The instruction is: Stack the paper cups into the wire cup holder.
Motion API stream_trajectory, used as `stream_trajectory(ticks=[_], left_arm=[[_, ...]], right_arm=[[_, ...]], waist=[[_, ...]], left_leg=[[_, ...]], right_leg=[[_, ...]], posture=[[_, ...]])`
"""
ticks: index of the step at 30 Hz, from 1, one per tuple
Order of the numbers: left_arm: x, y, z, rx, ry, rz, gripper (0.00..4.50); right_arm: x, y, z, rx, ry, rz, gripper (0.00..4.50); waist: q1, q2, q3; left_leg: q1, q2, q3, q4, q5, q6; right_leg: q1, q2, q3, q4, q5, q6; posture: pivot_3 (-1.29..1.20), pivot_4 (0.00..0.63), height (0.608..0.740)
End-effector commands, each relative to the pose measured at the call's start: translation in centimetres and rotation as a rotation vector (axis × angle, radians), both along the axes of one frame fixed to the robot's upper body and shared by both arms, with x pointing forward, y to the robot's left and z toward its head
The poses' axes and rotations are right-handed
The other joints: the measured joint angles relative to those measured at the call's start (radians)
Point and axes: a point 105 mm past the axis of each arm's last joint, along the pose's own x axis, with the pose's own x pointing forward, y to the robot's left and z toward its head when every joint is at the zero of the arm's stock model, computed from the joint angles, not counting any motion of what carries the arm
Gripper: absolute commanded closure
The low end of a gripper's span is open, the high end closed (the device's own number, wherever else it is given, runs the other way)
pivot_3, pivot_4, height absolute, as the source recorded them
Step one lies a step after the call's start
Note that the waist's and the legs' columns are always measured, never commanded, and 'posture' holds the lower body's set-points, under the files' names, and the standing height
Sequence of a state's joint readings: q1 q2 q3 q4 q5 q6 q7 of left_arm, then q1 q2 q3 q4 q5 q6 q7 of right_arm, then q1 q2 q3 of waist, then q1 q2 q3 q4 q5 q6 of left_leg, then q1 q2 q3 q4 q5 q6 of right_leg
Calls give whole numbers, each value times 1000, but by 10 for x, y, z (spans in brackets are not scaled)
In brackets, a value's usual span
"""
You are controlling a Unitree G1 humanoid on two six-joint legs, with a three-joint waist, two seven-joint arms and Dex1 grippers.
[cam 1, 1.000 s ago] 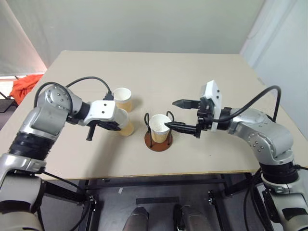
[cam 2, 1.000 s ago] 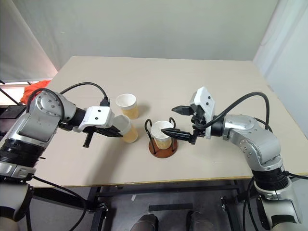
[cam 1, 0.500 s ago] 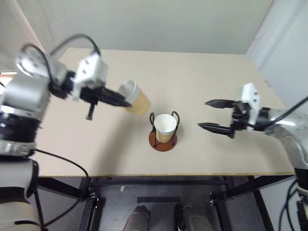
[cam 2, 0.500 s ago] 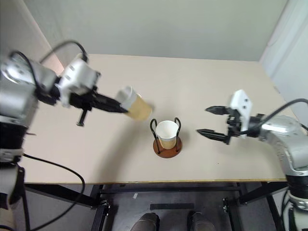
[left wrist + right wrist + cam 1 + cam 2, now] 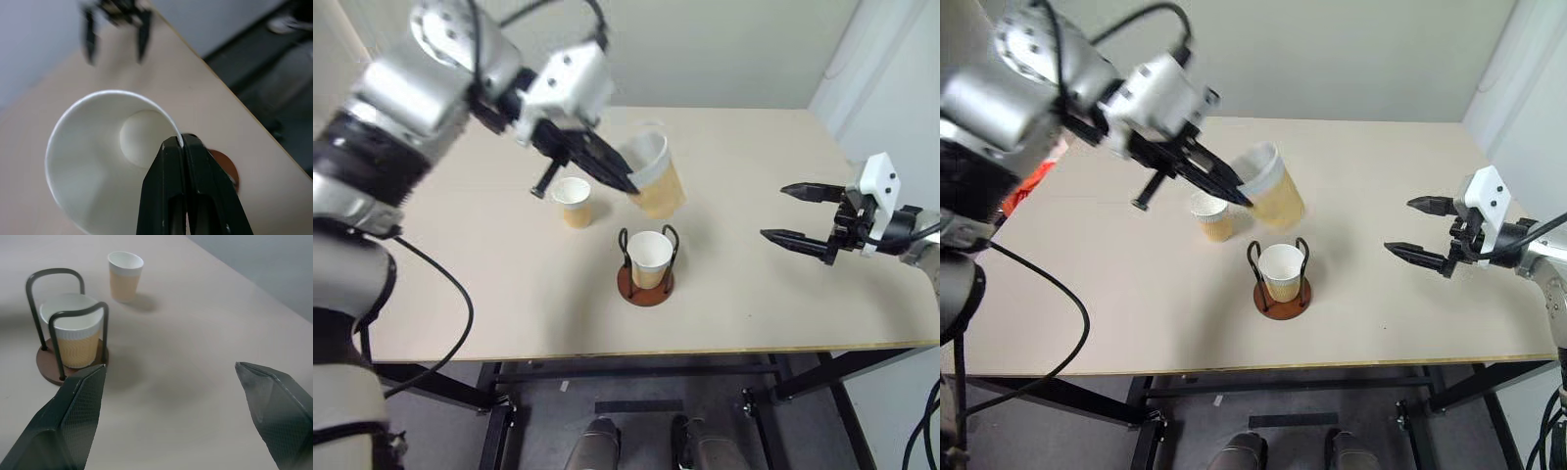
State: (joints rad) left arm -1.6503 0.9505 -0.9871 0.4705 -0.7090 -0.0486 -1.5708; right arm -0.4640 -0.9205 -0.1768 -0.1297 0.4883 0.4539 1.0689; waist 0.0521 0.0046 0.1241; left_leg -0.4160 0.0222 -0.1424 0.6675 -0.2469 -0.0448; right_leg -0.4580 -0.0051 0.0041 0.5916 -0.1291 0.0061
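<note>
Beige table (image 5: 489, 294) with a plain matt top, light edge band along the near side, set on a black metal frame (image 5: 636, 377) whose crossbars and legs show beneath. Pale grey wall (image 5: 724, 49) behind the far edge; a white panel (image 5: 891, 88) stands off the right side. Orange-red cloth (image 5: 1023, 186) lies beyond the table's left edge, partly hidden; dark grey floor (image 5: 558, 431) under the frame.
</note>
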Motion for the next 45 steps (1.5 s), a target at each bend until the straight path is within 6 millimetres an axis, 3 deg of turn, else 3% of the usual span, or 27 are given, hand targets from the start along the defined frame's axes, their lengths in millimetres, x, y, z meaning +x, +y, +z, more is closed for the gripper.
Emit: stream_trajectory(ticks=[1, 12, 26, 32, 42, 45], left_arm=[[1, -7, -3, 139, -96, -103, 4470], [9, -20, -16, 239, -131, -193, 4470], [2, -36, -19, 234, -123, -273, 4470], [0, -32, -17, 241, -142, -285, 4470], [3, -28, -28, 302, -145, -293, 4470], [6, -26, -35, 334, -141, -286, 3865]], right_arm=[[-8, -2, 13, 4, -51, -23, 0], [-19, -11, 9, 12, -52, -121, 0], [-29, -11, 3, 26, -38, -156, 0], [-28, -7, 0, 28, -31, -158, 0], [-29, -13, 0, 21, -41, -193, 0], [-28, -15, 2, 21, -46, -203, 0]], waist=[[1, 0, 0], [8, 2, 1], [13, 3, 2], [11, 3, 2], [9, 4, 2], [9, 4, 2]], left_leg=[[-1, -1, 0, 2, -1, 2], [-9, -9, 14, 16, -15, 19], [-13, -12, 25, 32, -26, 27], [-12, -15, 32, 33, -33, 39], [-9, -15, 39, 35, -33, 42], [-9, -15, 39, 35, -33, 42]], right_leg=[[0, -1, 1, -1, 1, 1], [0, -12, 8, -11, 8, 26], [1, -16, 15, -15, 9, 36], [1, -17, 24, -15, 12, 41], [1, -18, 27, -15, 12, 42], [1, -18, 27, -16, 12, 42]], posture=[[0, 150, 740], [0, 150, 740], [0, 150, 740], [0, 150, 740], [0, 150, 740], [0, 150, 740]])
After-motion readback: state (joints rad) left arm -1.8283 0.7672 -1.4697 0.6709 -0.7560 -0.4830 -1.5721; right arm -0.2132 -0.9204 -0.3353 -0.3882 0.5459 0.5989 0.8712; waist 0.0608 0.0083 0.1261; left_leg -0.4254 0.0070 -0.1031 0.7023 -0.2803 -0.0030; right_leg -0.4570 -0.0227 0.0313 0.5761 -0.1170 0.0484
